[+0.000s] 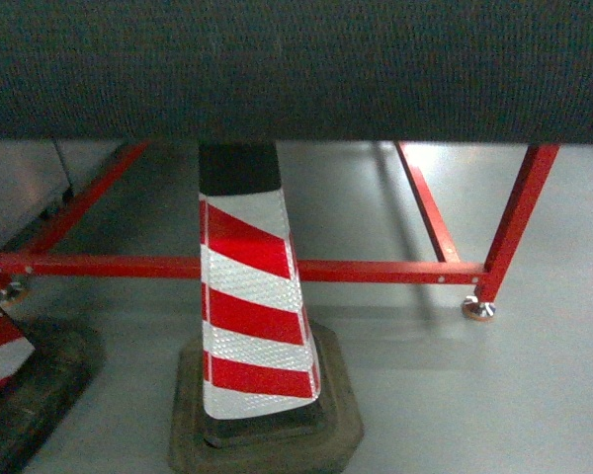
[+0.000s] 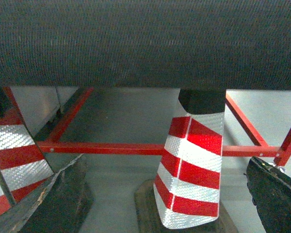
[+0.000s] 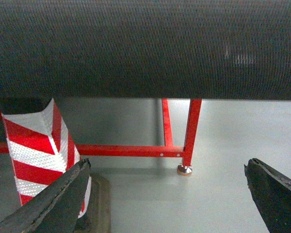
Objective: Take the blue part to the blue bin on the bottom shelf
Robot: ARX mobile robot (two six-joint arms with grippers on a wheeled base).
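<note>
Since no blue part, blue bin or bottom shelf shows, search first; left gripper point(image 2: 150, 204) and right gripper point(image 3: 169, 199) both spread, holding nothing

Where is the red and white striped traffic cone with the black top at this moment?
In the head view the striped cone stands left of centre on the grey floor, in front of the red metal crossbar, under the dark textured tabletop.

Striped cone point(image 1: 252, 316) before red frame point(image 1: 376, 271)
</note>
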